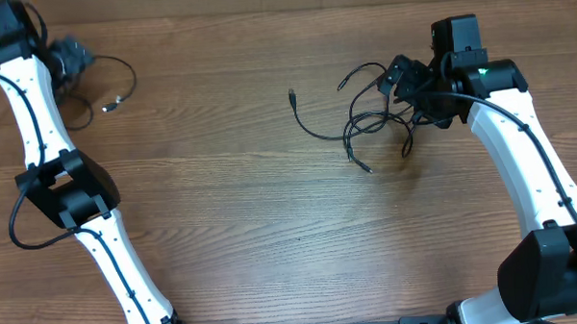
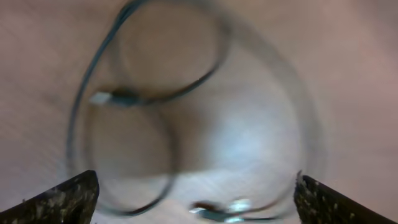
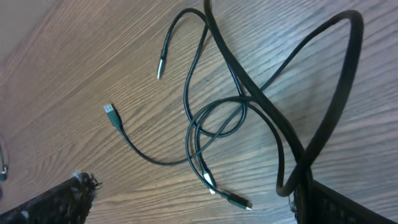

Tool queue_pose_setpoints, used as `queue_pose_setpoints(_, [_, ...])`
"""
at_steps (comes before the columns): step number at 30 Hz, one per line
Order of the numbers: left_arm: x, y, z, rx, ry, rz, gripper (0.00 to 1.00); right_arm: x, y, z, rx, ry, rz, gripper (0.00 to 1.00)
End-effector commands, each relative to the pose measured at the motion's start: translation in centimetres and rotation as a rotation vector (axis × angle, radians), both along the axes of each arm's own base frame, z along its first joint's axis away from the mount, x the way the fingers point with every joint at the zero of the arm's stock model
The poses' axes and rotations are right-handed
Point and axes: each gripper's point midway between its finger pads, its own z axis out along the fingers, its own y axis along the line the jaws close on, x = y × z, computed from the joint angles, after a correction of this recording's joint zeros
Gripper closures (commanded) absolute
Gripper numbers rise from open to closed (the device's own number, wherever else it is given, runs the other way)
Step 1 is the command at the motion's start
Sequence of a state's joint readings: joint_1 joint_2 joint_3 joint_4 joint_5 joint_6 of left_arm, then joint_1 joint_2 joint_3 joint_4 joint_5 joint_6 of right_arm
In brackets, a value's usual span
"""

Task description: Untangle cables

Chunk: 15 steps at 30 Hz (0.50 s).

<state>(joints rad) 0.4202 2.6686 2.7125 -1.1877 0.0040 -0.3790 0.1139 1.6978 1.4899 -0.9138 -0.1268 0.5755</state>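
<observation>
Overhead looks straight down on the table; wrist views sit close above cables overhead also shows

looks like a robotics lab bench: a plain wood-grain table carrying a white-and-black left arm and right arm, with loose thin black cables lying just off each arm's tip.

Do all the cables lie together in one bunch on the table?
No, one cable lies alone on the left side, well apart from the tangled bunch on the right side.
</observation>
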Motion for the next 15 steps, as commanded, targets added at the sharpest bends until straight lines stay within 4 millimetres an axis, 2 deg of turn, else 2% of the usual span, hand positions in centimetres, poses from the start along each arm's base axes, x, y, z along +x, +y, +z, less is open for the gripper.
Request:
queue_pose_setpoints(1, [-3.2, 2.7, -1.2, 0.130, 0.151, 0.018, 0.00, 0.0, 0.2, -0.4, 0.002, 0.007, 0.010, 0.00])
queue_pose_setpoints(4, [-5.0, 3.8, -2.5, 0.153, 0.226, 0.035, 0.00, -0.3, 0.2, -0.6, 0.001, 0.020, 0.011, 0.00])
queue_pose_setpoints(8, [-5.8, 3.1, -4.8, 0.084, 0.261, -0.083, 0.00, -0.7, 0.4, -0.7, 0.010, 0.036, 0.016, 0.00])
queue_pose_setpoints(10, [-5.8, 2.1, -6.2, 0.023, 0.252, -0.140, 0.00, -0.8, 1.2, -0.5, 0.048, 0.037, 0.050, 0.00])
queue_pose_setpoints(13, [-5.6, 1.2, -7.5, -0.032, 0.232, -0.159, 0.00, -1.0, 4.4, 0.7, 0.169, -0.015, 0.242, 0.00])
queue_pose_setpoints(15, [-5.4, 0.9, -8.1, -0.049, 0.221, -0.165, 0.03, -0.8, 5.5, 1.5, 0.226, -0.046, 0.290, 0.00])
